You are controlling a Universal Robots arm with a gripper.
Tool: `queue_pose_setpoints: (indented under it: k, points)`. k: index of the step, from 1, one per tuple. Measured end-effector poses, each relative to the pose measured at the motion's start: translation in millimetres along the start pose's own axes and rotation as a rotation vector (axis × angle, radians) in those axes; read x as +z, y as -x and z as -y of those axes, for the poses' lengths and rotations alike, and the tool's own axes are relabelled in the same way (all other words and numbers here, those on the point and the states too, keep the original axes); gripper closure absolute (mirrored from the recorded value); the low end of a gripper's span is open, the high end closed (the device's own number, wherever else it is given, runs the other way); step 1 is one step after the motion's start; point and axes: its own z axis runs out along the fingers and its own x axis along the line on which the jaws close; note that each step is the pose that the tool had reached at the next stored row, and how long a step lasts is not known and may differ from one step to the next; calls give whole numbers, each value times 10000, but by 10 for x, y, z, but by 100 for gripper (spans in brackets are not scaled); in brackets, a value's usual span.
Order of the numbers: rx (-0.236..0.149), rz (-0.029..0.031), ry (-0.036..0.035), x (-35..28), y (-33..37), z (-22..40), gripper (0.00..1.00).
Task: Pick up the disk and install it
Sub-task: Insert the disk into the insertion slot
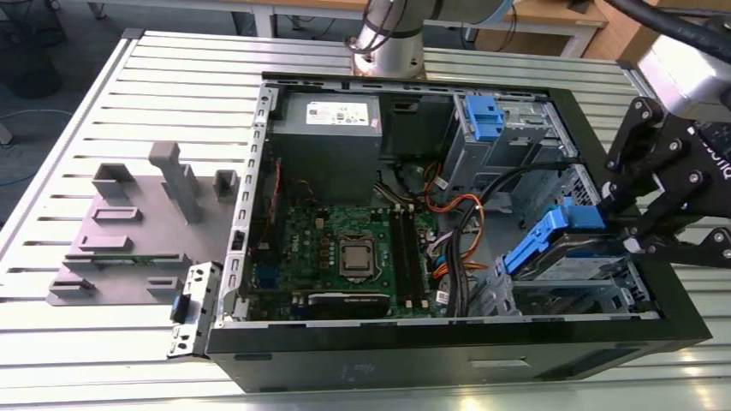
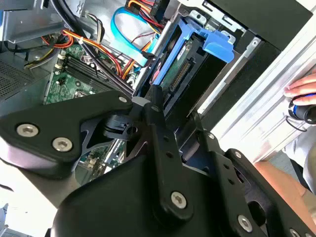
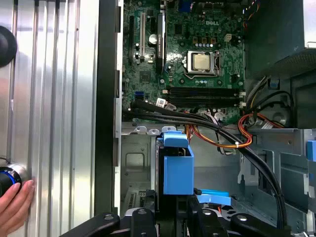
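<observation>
You've got the gripper [image 1: 622, 229] over the exterior view's right end of the open computer case [image 1: 457, 330]. The claw is closed narrow on the disk [image 1: 546, 248]. In the second wrist view a black finger [image 2: 158, 106] presses along its side, and in the first wrist view the fingers sit on either side of it.

The disk [image 3: 177, 170] stands on edge and tilted. Its lower end is down in the metal drive cage [image 1: 594, 287] and the blue carrier's end pokes up above the cage. Orange and black cables [image 1: 457, 214] run just beside it, between the cage and the motherboard [image 1: 331, 248].

Toward the arm's base, a narrower blue bracket [image 1: 484, 116] sits in another bay. The grey slotted stand [image 1: 149, 223] lies on the ribbed table [image 1: 92, 342] at the exterior view's left, well apart from the disk. A person's hand [image 3: 14, 207] rests against a blue-lit knob [image 3: 6, 178].
</observation>
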Motion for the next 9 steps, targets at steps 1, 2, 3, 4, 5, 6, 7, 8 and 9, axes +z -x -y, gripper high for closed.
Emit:
queue_pose_setpoints:
  k: [1, 2, 3, 4, 5, 6, 7, 8, 9]
  points:
    - [0, -1, 0, 16, -1, 0, 65]
    - [-1, -2, 0, 33, -2, 1, 65]
    - [0, -2, 0, 49, -4, 0, 65]
    - [0, 1, 0, 67, -5, 1, 65]
    - [0, 2, 0, 85, -6, 1, 65]
    - [0, 1, 0, 100, -7, 2, 58]
    - [0, 4, 0, 118, -8, 2, 58]
    - [1, 0, 0, 133, -10, 2, 57]
    - [-1, 1, 0, 150, -11, 3, 57]
